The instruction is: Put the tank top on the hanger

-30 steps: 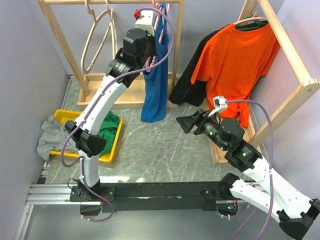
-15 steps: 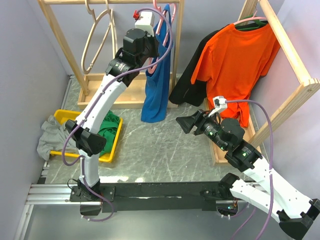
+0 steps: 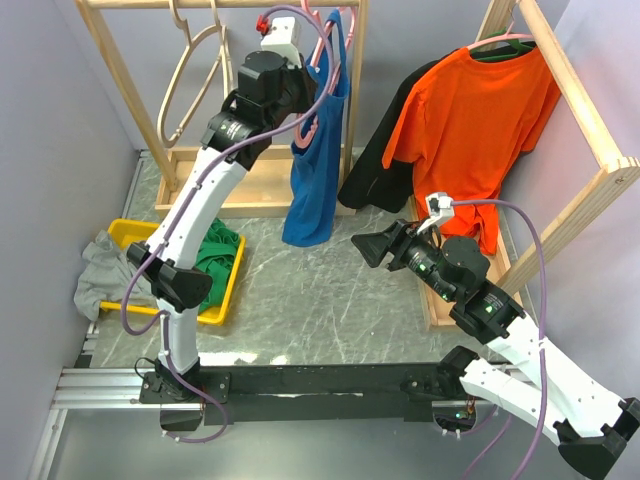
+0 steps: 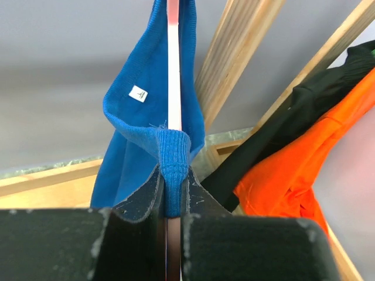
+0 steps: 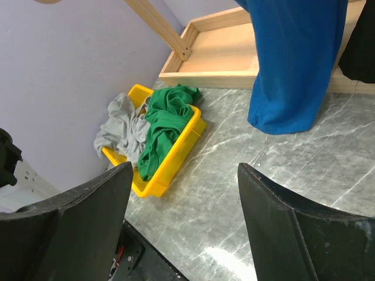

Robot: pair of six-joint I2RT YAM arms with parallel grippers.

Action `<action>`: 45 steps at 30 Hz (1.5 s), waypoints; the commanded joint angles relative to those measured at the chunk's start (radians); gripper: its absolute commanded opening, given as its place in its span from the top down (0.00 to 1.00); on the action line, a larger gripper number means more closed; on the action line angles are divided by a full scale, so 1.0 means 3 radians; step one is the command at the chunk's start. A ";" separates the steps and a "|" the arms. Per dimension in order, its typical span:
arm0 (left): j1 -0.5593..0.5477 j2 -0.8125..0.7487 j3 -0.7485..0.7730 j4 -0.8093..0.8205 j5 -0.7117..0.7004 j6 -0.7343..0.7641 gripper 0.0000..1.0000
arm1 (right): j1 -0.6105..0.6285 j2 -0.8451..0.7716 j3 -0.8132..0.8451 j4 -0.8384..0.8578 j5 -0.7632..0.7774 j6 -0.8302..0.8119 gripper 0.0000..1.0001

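The royal-blue tank top [image 3: 312, 170] hangs from the pink hanger [image 3: 322, 40] at the top of the left wooden rack. My left gripper [image 3: 308, 115] is raised high and shut on the tank top's shoulder strap [image 4: 174, 175], with the pink hanger arm [image 4: 173, 70] running between the fingers. A white neck label [image 4: 138, 93] shows on the fabric. My right gripper [image 3: 368, 248] is open and empty, low over the floor to the right of the top's hem [image 5: 296, 76].
A yellow bin [image 3: 225, 300] with a green garment [image 3: 217, 250] and grey cloth [image 3: 100, 270] sits at the left. Beige wooden hangers [image 3: 190, 70] hang on the left rack. An orange t-shirt [image 3: 470, 130] and a black garment [image 3: 385, 150] hang on the right rack.
My left gripper has turned slightly at the same height, still holding the strap. The right arm has not moved.
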 commanded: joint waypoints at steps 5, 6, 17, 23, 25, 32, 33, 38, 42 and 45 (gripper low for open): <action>0.0054 0.0042 0.0229 0.0099 0.0184 -0.0201 0.96 | 0.0021 -0.0096 0.0099 0.0060 -0.0022 0.0028 0.20; 0.0054 0.0047 0.0229 0.0099 0.0194 -0.0196 0.96 | 0.0026 -0.0096 0.0099 0.0060 -0.0022 0.0033 0.20; 0.0110 0.0001 0.0173 -0.0009 0.0266 -0.0262 0.94 | 0.0041 -0.0060 0.0068 0.0106 -0.0022 0.0079 0.20; 0.0182 0.0026 0.0209 0.0083 0.0393 -0.0344 0.93 | 0.0062 -0.0070 0.0089 0.0070 -0.0007 0.0074 0.20; 0.0187 0.0052 0.0214 0.0119 0.0455 -0.0364 0.93 | 0.0067 -0.0085 0.0094 0.0070 0.0003 0.0069 0.20; 0.0208 0.0093 0.0224 0.0175 0.0526 -0.0415 0.93 | 0.0072 -0.0065 0.0114 0.0054 0.0003 0.0064 0.20; 0.0208 0.0093 0.0219 0.0175 0.0537 -0.0415 0.93 | 0.0072 -0.0060 0.0114 0.0060 0.0003 0.0064 0.20; 0.0213 0.0042 0.0127 0.0206 0.0562 -0.0415 0.88 | 0.0072 -0.0045 0.0104 0.0080 -0.0007 0.0079 0.20; 0.0213 -0.0035 0.0045 0.0232 0.0573 -0.0415 0.82 | 0.0077 -0.0034 0.0089 0.0095 -0.0012 0.0084 0.21; 0.0213 -0.0091 0.0015 0.0226 0.0593 -0.0405 0.76 | 0.0082 -0.0029 0.0083 0.0116 -0.0012 0.0089 0.20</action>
